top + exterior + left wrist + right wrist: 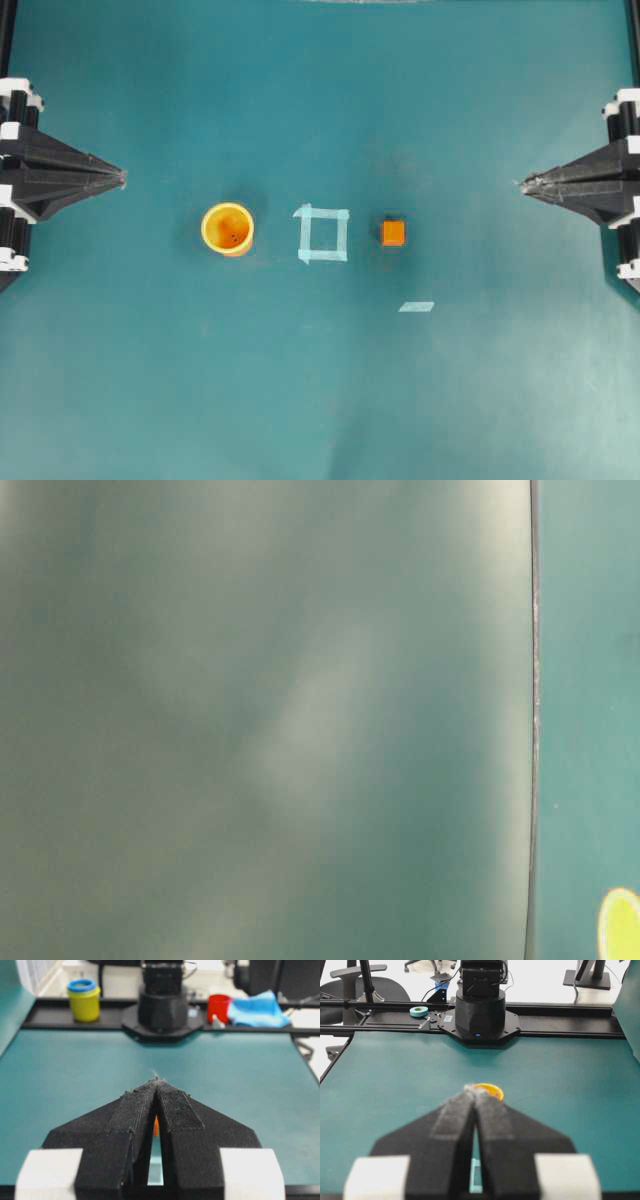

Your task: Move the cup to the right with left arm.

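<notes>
We see the table point(320, 400) with both arms parked at its side edges, leaving the middle free. The left end effector point(120, 178) and right end effector point(524, 184) sit pinched together, holding nothing. The cup point(228, 229) stands upright left of centre, well apart from either, beside a tape square point(323, 234).

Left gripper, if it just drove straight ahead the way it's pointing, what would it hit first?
Probably nothing soon: the shut left gripper points across bare table, its line passing just beyond the cup; height is unclear.

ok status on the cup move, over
Left gripper shut, parked. Right gripper shut, parked. Cup untouched, upright. Orange cube lies to its right.
</notes>
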Motion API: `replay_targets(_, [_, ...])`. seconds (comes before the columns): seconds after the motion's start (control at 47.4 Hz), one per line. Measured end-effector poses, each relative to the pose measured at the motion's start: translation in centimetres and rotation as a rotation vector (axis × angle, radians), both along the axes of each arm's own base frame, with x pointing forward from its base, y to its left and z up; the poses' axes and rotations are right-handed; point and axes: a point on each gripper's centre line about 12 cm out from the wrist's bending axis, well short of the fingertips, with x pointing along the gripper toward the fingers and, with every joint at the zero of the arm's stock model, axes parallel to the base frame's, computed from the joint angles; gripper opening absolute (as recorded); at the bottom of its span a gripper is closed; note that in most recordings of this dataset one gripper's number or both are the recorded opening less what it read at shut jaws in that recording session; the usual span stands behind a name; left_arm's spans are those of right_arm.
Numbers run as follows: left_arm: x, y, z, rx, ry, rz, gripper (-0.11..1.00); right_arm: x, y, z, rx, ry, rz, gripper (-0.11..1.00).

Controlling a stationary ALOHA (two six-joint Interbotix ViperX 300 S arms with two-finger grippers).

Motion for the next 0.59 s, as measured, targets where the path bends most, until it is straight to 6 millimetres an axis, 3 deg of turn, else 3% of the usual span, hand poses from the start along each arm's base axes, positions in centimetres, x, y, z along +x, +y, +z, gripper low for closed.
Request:
replay_targets(0.232, [-0.3, -0.1, -0.6, 0.009, 0.061, -0.006, 0.00, 0.2, 0.0, 1.1, 0.001, -0.025, 0.000, 0.00])
replay_targets(0.591, [-0.2, -0.1, -0.8, 0.011, 0.081, -0.006, 0.00, 0.2, 0.0, 1.1, 0.001, -0.023, 0.000, 0.00])
